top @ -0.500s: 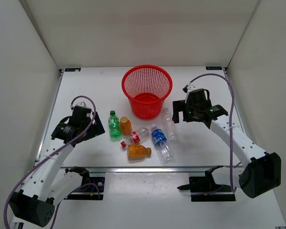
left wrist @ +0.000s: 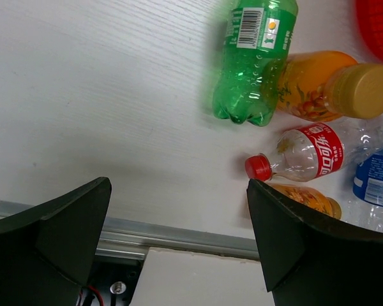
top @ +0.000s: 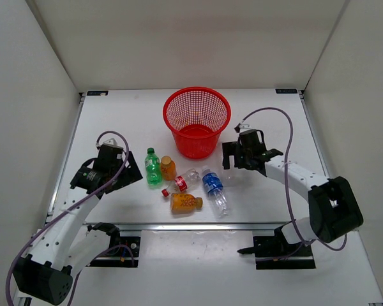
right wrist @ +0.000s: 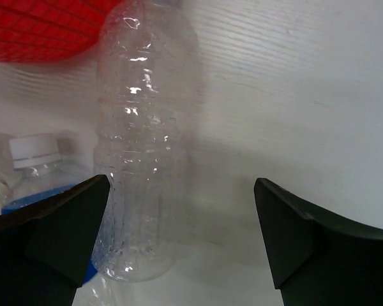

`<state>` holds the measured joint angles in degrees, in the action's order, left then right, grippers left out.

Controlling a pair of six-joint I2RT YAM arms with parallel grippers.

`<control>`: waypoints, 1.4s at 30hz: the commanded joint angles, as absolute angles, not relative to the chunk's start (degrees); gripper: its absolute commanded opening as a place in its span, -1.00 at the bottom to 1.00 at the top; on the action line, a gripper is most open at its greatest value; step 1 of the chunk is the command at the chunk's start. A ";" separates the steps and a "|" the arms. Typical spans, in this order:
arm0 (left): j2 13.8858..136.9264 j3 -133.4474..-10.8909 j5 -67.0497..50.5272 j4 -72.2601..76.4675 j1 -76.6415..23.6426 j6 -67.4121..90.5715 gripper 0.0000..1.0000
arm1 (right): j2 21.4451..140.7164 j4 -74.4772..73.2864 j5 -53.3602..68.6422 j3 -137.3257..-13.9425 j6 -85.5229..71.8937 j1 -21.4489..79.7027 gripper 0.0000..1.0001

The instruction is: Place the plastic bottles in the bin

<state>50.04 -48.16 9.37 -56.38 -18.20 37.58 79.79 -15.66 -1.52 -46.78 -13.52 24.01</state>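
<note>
R claw (top: 233,159) swung in, jaws wide over ribbed clear bottle (right wrist: 143,146), 5 o'clock of red lattice bin (top: 196,102); L claw (top: 129,169) wide too, by green bottle (top: 152,167).

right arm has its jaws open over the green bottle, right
Not quite. The right gripper does have its jaws open, but the bottle in front of them is the plain clear bottle, not the green one; the right wrist view shows this. The green bottle lies at the far left of the group, away from that arm.
</note>
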 commanded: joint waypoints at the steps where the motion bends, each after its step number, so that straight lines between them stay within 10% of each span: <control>1: 49.75 -47.55 6.86 -53.97 -18.46 38.67 0.97 | 82.08 -7.39 -2.99 -44.92 -15.90 27.15 0.85; 8: 48.43 -46.50 6.68 -54.05 -18.20 39.38 0.97 | 85.16 -0.44 -3.78 -40.08 -21.61 27.25 0.61; 16: 48.87 -47.20 7.56 -54.58 -17.75 38.93 0.98 | 76.84 -1.83 -6.85 -41.30 -20.48 26.20 -0.34; 25: 50.09 -45.62 6.59 -52.21 -17.58 39.46 0.98 | 65.21 -13.26 -0.87 -57.81 -10.39 14.50 -0.59; 36: 51.42 -44.65 5.45 -48.26 -17.84 42.71 0.98 | 82.51 -5.99 5.70 -79.10 -3.87 29.96 -0.47; 42: 53.61 -44.56 6.41 -45.18 -18.54 45.35 0.98 | 89.47 -6.77 5.97 -86.12 -2.64 31.20 0.47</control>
<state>52.75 -44.60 6.17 -48.16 -18.15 43.53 89.82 -8.75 5.32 -80.84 -4.43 30.87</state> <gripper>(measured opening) 0.989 0.709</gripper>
